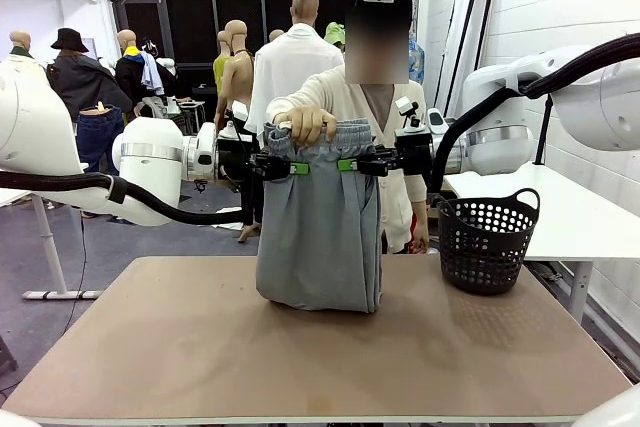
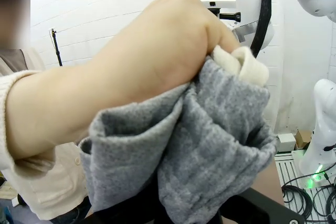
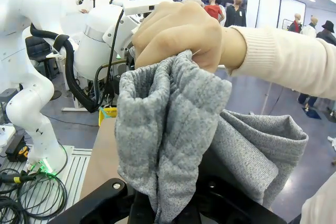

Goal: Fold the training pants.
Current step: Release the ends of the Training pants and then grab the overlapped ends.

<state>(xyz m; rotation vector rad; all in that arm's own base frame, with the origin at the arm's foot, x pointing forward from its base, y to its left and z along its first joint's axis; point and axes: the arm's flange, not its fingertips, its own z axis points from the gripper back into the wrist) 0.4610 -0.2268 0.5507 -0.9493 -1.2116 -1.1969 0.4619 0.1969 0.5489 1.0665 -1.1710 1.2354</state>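
left pincer (image 1: 297,167) and right pincer (image 1: 348,164) clamped, raised, facing inward.

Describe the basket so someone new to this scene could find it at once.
Look at the tan table, then its far right corner. The black basket stands there: round, hole-punched walls, loop handles, unlike the soft grey training pants hanging mid-table.

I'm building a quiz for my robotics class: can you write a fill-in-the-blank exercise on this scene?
The left claw and the right claw are each shut on the ____ of the training pants.
The person's hand grips the pants ____ the two claws.
The pants' lower end rests on the ____.
The perforated basket is ____ in colour.
Missing words: waistband; between; table; black.
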